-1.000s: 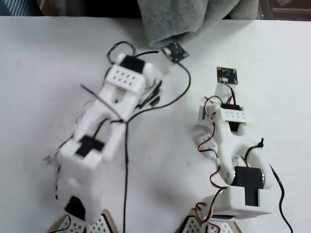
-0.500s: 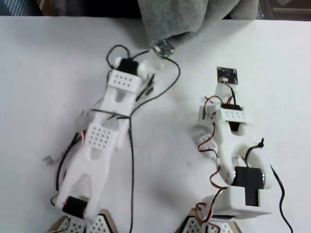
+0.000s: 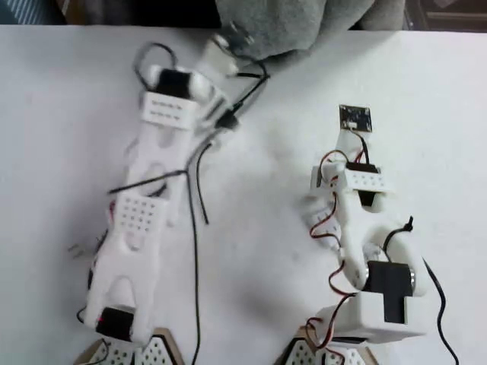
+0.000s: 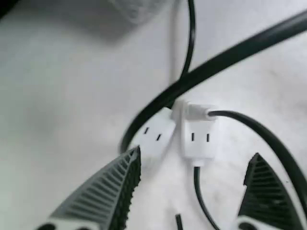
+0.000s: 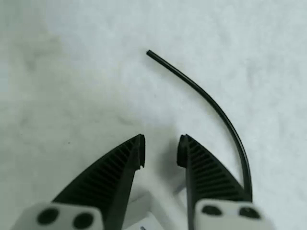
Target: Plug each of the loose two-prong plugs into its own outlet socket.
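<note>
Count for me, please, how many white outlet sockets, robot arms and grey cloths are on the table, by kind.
White outlet sockets: 4
Robot arms: 2
Grey cloth: 1
Total: 7

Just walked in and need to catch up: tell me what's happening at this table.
The left arm is stretched across the table toward the grey cloth. The left gripper hangs open above two white sockets lying side by side among black cords, holding nothing. The right-hand socket has a white plug in its upper end; the other slots in view are empty. The right arm sits folded, the right gripper slightly open over the table beside a thin black wire.
</note>
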Available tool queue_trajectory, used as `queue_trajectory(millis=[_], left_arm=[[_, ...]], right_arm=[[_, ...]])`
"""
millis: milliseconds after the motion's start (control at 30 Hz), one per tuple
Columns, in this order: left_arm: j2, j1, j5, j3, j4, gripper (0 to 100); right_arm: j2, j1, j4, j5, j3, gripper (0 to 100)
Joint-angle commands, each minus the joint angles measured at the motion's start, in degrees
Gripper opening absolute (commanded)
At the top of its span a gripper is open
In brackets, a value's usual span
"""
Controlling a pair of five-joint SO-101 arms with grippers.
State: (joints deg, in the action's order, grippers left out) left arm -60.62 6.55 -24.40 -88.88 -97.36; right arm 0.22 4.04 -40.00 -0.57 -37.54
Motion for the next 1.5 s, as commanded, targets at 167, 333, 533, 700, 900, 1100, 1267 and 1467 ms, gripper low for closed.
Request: queue_trajectory(millis=[167,333,533,700,900,1100,1267,1467], left_arm=[[23.69,-13.41,4.13,13.1,-5.36,34],[39.78,-18.51,4.04,37.01,-5.19,34],[58.68,-21.93,-3.69,60.22,-4.92,34],[68.0,-28.44,-12.22,72.26,-4.92,34],[68.44,-32.84,-26.81,87.3,-4.84,34],[68.44,-29.93,-37.89,104.79,-4.48,33],[69.49,-27.03,-38.33,115.25,2.37,30],[69.58,-22.64,-38.15,125.71,12.04,30]], right_arm=[[0.13,0.66,0.57,-0.09,0.26,17.0],[0.13,0.66,0.57,-0.09,0.26,17.0],[0.13,0.66,0.22,-0.09,0.26,17.0],[0.13,0.66,0.13,-0.09,0.26,17.0],[0.13,0.66,0.13,-0.09,0.26,17.0],[0.13,0.66,0.13,-0.09,0.26,17.0],[0.13,0.66,0.13,-0.09,0.26,17.0],[0.13,0.75,0.22,-0.09,0.26,17.0]])
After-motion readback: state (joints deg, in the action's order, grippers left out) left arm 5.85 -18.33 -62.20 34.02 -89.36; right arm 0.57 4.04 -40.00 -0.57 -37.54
